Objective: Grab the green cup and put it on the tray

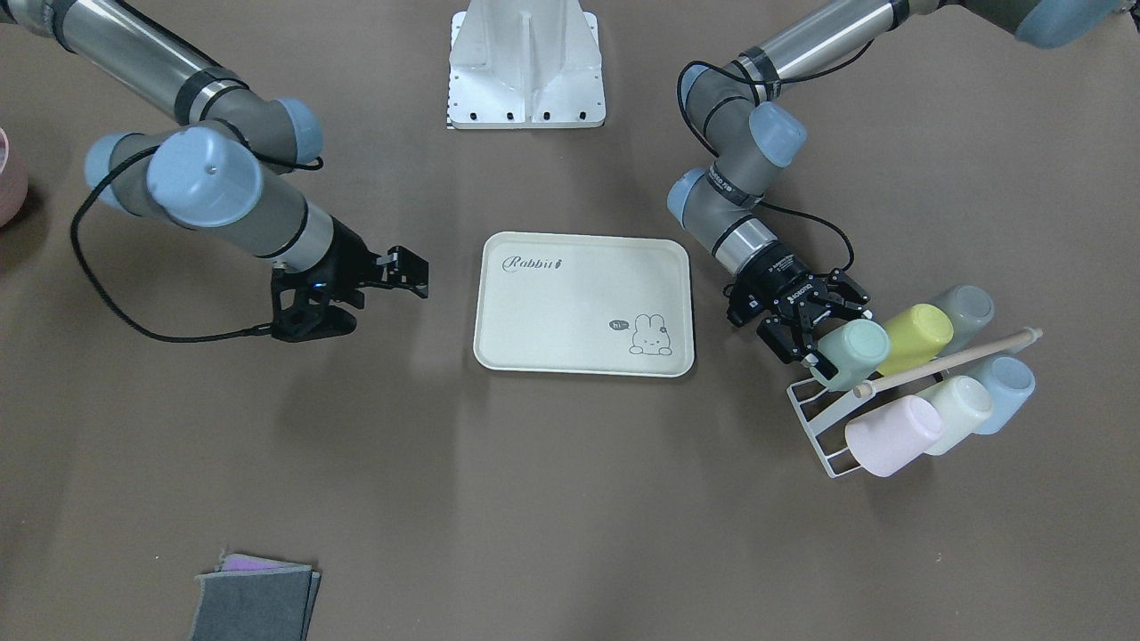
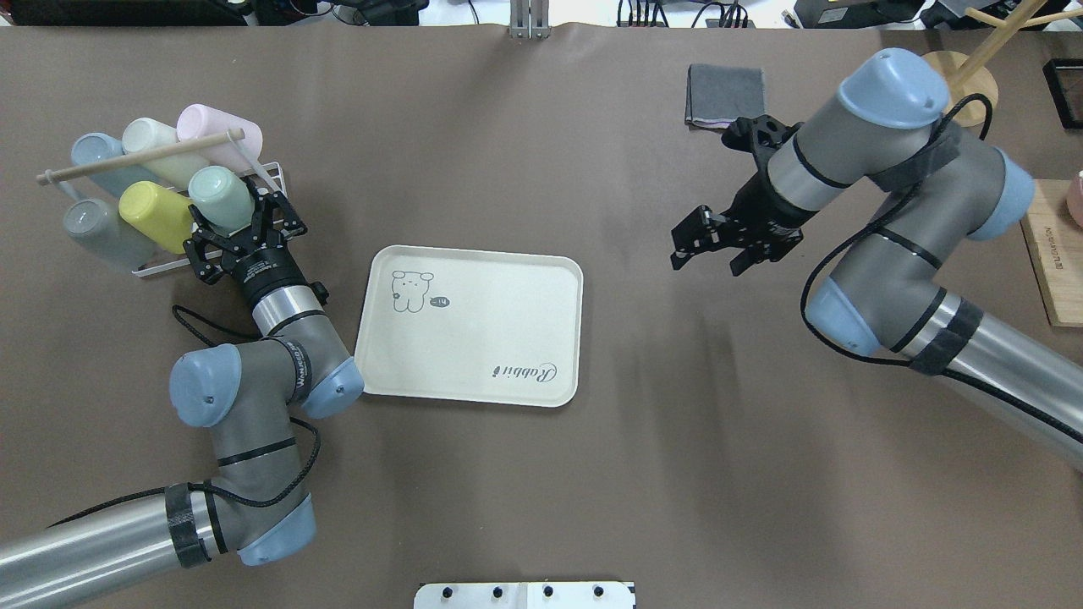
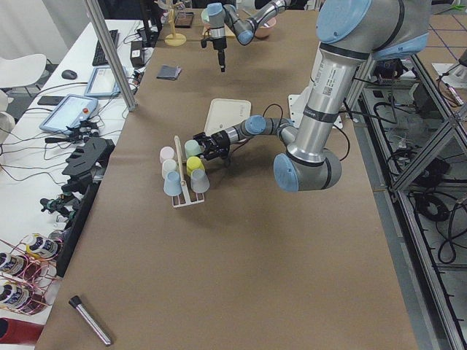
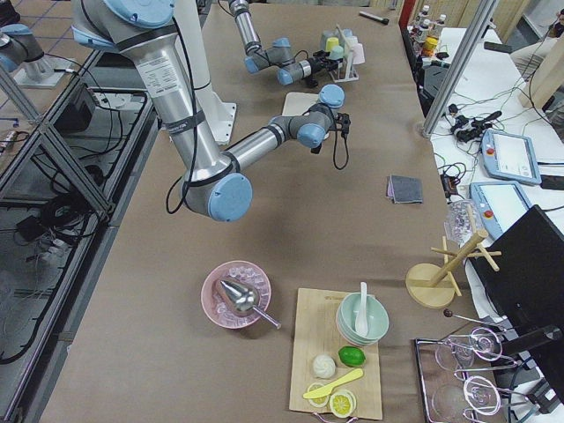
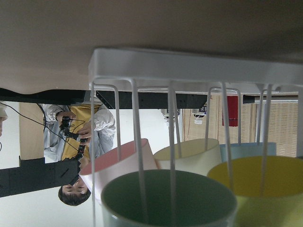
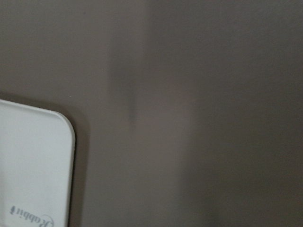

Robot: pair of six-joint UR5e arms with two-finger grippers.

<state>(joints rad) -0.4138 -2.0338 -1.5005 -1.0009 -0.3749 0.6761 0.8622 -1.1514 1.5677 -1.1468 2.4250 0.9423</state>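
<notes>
The green cup (image 1: pixel 853 352) hangs mouth-first on a white wire rack (image 1: pixel 815 409), at its end nearest the tray; it also shows in the overhead view (image 2: pixel 222 196) and as a green rim low in the left wrist view (image 5: pixel 168 198). My left gripper (image 1: pixel 824 336) is open, with a finger on each side of the cup, which still sits on the rack wires. The cream tray (image 1: pixel 583 303) with "Rabbit" script lies empty at the table's middle (image 2: pixel 474 330). My right gripper (image 1: pixel 411 271) is open and empty, hovering beside the tray's other end; the tray corner (image 6: pixel 33 161) shows in its wrist view.
The rack also holds a yellow-green cup (image 1: pixel 917 338), a grey cup (image 1: pixel 966 307), a pale blue cup (image 1: pixel 1002 383), a cream cup (image 1: pixel 960 402) and a pink cup (image 1: pixel 893 436), under a wooden dowel (image 1: pixel 948 361). A folded grey cloth (image 1: pixel 254 605) lies at the table edge. A wooden board (image 2: pixel 1053 254) lies beyond the right arm.
</notes>
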